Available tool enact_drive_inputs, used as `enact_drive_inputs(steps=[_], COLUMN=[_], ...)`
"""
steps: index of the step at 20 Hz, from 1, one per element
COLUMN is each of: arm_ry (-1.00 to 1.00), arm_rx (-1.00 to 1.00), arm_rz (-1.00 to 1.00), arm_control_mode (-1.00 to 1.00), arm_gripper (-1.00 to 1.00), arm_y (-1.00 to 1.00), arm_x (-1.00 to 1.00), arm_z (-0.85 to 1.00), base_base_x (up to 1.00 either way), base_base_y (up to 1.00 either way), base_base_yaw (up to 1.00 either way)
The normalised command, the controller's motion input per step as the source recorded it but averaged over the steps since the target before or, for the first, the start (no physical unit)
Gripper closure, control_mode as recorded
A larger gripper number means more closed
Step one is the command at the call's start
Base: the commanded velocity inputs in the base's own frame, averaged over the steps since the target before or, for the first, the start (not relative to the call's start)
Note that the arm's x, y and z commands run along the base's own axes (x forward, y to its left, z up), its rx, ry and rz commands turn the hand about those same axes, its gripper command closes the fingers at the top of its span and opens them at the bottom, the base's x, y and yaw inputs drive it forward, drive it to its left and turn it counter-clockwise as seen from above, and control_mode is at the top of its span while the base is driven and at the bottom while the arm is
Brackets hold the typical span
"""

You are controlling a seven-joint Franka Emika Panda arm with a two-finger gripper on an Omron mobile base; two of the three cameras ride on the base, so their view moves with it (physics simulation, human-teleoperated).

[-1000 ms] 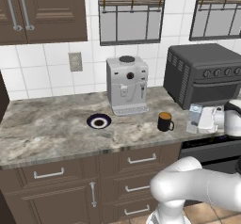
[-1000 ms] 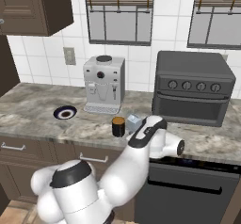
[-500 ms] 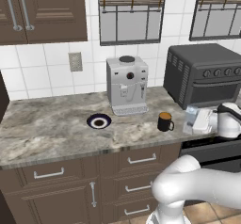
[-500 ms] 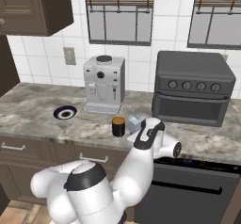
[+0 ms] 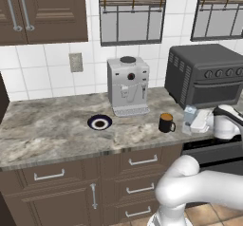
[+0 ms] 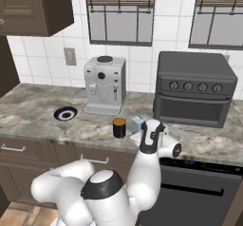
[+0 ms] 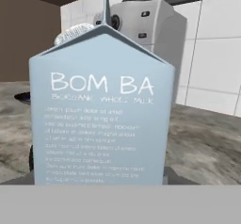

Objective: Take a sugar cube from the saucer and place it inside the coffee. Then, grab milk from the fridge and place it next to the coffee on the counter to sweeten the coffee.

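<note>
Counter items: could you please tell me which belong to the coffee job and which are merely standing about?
Job: pale blue gabled milk carton, small black coffee mug, round dark saucer with white ring, marbled stone counter.
Bystanders: silver coffee machine, dark grey toaster oven.

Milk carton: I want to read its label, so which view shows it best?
The hand view: the milk carton faces the camera, lettering visible. The left base view and right base view show a small pale box by the mug.

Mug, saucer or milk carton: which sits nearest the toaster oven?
The milk carton, just before the toaster oven; the mug stands further left, the saucer furthest.
</note>
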Motion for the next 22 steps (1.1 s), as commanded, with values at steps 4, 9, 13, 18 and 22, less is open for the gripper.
enact_drive_inputs(steps=[4, 9, 13, 18, 22], arm_ry=[0.00, -0.03, 0.00, 0.00, 0.01], arm_rx=[0.03, 0.01, 0.01, 0.01, 0.00], arm_rz=[-0.08, -0.02, -0.07, -0.02, 0.00], arm_control_mode=[-1.00, -1.00, -1.00, -1.00, -1.00], arm_gripper=[1.00, 1.00, 1.00, -1.00, -1.00], arm_y=[0.00, -0.01, 0.00, -0.01, 0.00], arm_x=[0.42, 0.04, 0.36, 0.17, 0.00], arm_z=[-0.07, -0.17, -0.08, -0.07, 0.00], base_base_x=[0.00, 0.00, 0.00, 0.00, 0.00], base_base_y=[0.00, 0.00, 0.00, 0.00, 0.00], base_base_yaw=[0.00, 0.00, 0.00, 0.00, 0.00])
